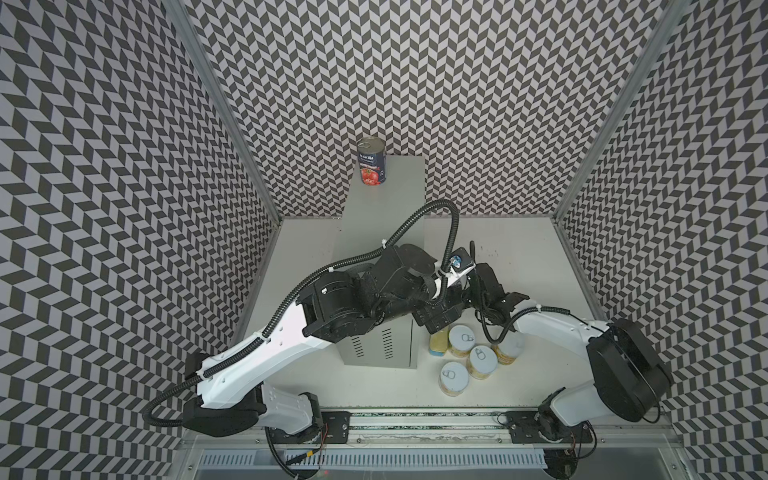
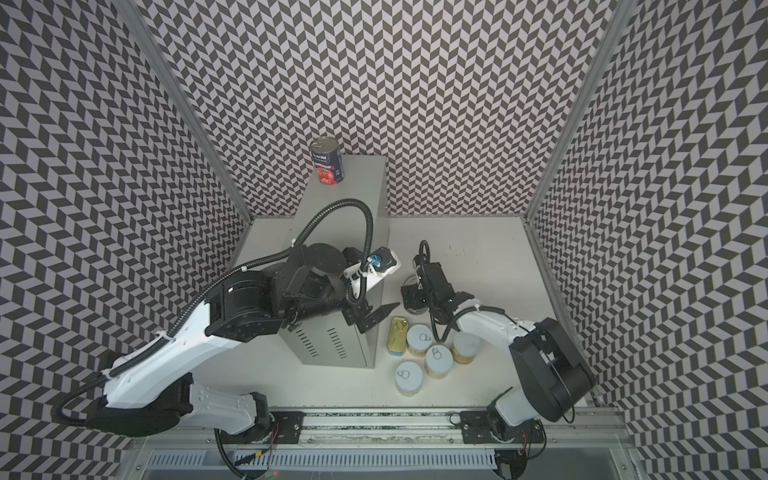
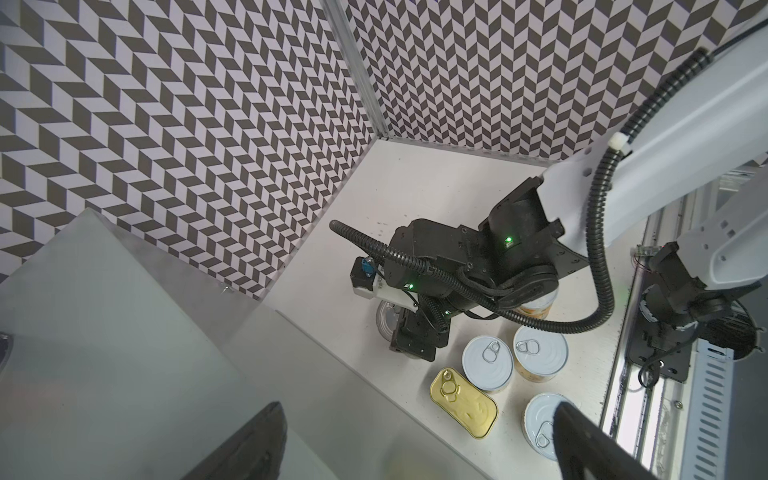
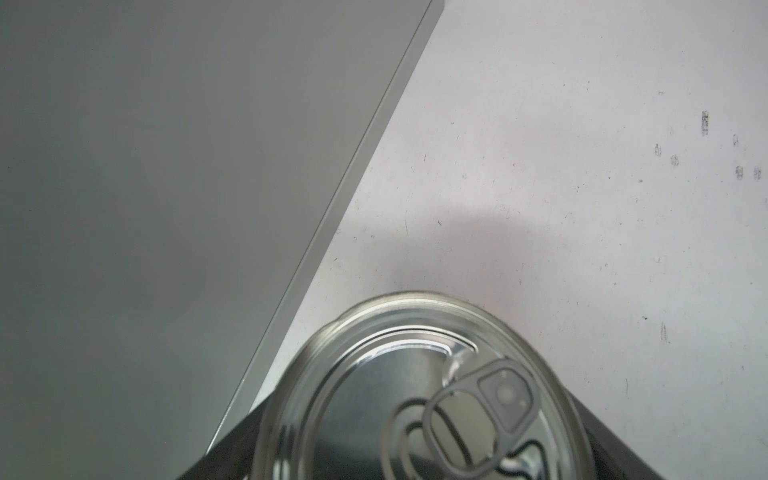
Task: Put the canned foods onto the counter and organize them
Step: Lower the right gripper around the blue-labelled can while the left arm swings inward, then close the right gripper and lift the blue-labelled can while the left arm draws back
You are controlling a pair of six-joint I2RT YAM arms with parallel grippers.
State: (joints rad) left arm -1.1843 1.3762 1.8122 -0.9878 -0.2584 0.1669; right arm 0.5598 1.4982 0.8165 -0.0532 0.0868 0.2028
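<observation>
As the near side of the white desk point(image 1: 519, 249) is scanned, four short white-lidded fruit cans point(image 2: 438, 360) are found upright in a tight cluster to the right of the grey cabinet point(image 1: 399, 195), one of them partly covered by the right arm's cable in both top views. Just beside that cluster, on its cabinet side, the gold-topped rectangular tin point(image 2: 398, 336) is seen lying flat, pull tab up. Over the tin's far end and the cabinet's near right corner the left hand point(image 2: 372, 316) is held up, released, its fingers spread wide and nothing caught between them. In the left wrist view both dark fingertips are shown far apart, with the cabinet top under one and a fruit can under the other. A little farther back, on the desk just right of the cabinet, the right hand point(image 2: 414, 301) is set around a tall silver-lidded can point(image 4: 415, 395), which stands upright with its ring pull facing the right wrist camera. Dark fingers point(image 4: 615, 449) are seen on both sides of that can, yet whether they press on it cannot be told. Farthest of all, a second tall can with a dark-blue tomato label point(image 1: 372, 164) is set upright at the far left corner of the cabinet's flat top, well apart from both hands.
</observation>
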